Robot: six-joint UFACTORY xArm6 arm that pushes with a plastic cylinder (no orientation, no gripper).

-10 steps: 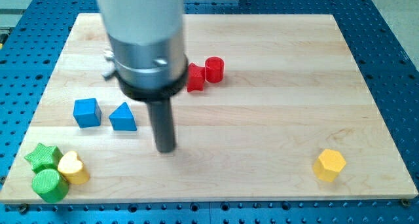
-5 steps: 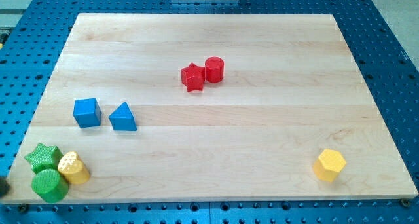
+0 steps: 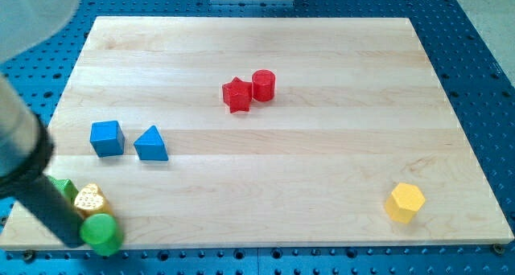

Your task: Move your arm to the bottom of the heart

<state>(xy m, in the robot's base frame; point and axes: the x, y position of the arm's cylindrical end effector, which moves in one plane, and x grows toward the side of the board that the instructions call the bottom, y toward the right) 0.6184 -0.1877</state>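
Observation:
The yellow heart [image 3: 90,200] lies near the board's bottom left corner. My rod comes in from the view's left, and my tip [image 3: 81,240] sits just below the heart, touching the left side of the green cylinder [image 3: 104,233]. The cylinder lies directly below the heart, at the board's bottom edge. The green star [image 3: 64,186] is left of the heart and mostly hidden behind the rod.
A blue cube [image 3: 106,137] and a blue triangle [image 3: 150,144] lie above the heart. A red star [image 3: 236,95] and a red cylinder [image 3: 263,85] stand at the upper middle. A yellow hexagon [image 3: 404,203] lies at the bottom right.
My rod left the view, then came back in from the left. The green cylinder has been pushed right, to below the heart. The heart has shifted slightly.

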